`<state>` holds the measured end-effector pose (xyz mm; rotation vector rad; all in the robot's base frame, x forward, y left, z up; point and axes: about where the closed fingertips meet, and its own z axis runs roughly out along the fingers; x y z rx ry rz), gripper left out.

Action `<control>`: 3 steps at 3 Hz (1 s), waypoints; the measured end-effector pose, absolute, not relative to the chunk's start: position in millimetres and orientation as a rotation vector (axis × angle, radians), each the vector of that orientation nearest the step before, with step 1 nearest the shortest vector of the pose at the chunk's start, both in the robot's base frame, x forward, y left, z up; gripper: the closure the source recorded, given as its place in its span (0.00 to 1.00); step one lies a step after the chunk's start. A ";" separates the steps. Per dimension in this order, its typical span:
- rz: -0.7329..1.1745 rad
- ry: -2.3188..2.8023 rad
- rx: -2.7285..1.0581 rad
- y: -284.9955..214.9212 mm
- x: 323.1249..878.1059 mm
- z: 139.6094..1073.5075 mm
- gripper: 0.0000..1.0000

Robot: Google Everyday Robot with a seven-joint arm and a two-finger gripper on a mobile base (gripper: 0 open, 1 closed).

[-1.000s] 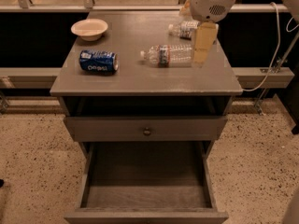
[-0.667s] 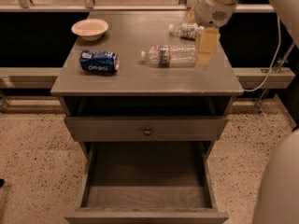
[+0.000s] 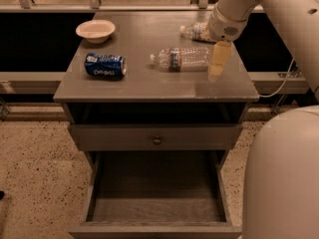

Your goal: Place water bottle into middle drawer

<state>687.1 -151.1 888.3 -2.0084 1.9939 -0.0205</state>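
Desk (image 3: 149,88) of grey wood, seen from the front and slightly above. Near its left edge a blue soda can (image 3: 104,64) lies on its side; the white lettering, upside down, appears to read "pepsi". A pale bowl (image 3: 94,30) sits at the back left corner. The water bottle (image 3: 182,59) lies on its side right of centre, white cap pointing left, with a narrow blue-and-red band whose writing is too small to read. A second bottle (image 3: 198,31) with a wide white label lies toward the back right corner, partly hidden by the arm. The gripper (image 3: 219,63) hangs pointing down just beside the water bottle's base end, near the right edge. It is open; whether it is touching the bottle cannot be told. Compared with a second ago it sits a little lower; bottle, can and bowl have not moved. Below the desktop, the upper drawer (image 3: 124,137) with a round knob (image 3: 157,140) is closed, and the middle drawer (image 3: 157,210) stands pulled out.
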 end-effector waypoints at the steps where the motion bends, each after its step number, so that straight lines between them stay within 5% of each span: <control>1: -0.023 1.967 -1.999 -143.6 716.7 869.0 0.00; 2: -0.025 1.951 -2.002 -135.9 731.6 860.4 0.00; 3: -0.007 1.952 -2.011 -129.8 739.3 849.1 0.18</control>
